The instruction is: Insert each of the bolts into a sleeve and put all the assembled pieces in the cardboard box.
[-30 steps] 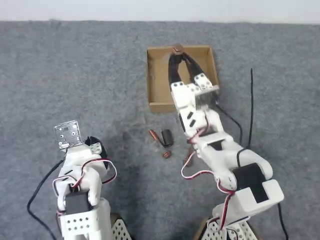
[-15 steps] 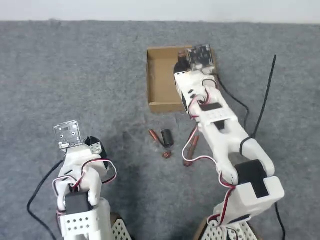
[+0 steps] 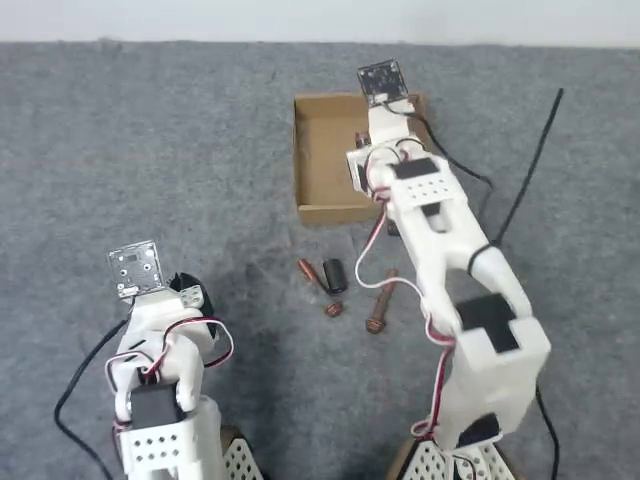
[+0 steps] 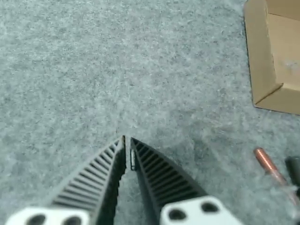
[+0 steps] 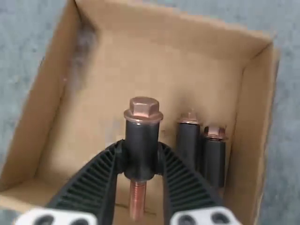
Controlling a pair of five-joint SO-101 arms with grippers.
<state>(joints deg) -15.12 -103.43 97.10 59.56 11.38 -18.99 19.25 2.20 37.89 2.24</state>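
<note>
My right gripper (image 5: 140, 151) is shut on a black sleeve with a copper bolt through it (image 5: 140, 133), held upright over the cardboard box (image 5: 51, 93). Two assembled pieces (image 5: 190, 138) (image 5: 214, 151) lie side by side against the box's wall. In the high view the right arm (image 3: 420, 200) stretches over the box (image 3: 315, 150). In front of the box lie a loose copper bolt (image 3: 307, 271), a black sleeve (image 3: 333, 274), a second bolt (image 3: 333, 309) and a longer bolt (image 3: 380, 305). My left gripper (image 4: 126, 146) is shut and empty above the carpet.
Grey carpet covers the table. The left arm (image 3: 160, 340) stands folded at the near left, well away from the parts. A black cable (image 3: 525, 180) runs to the right of the box. The box corner (image 4: 267, 61) and one bolt (image 4: 267, 161) show in the left wrist view.
The right arm has stretched farther over the box and its wrist has tipped down, uncovering the longer bolt on the carpet. The left arm has not moved.
</note>
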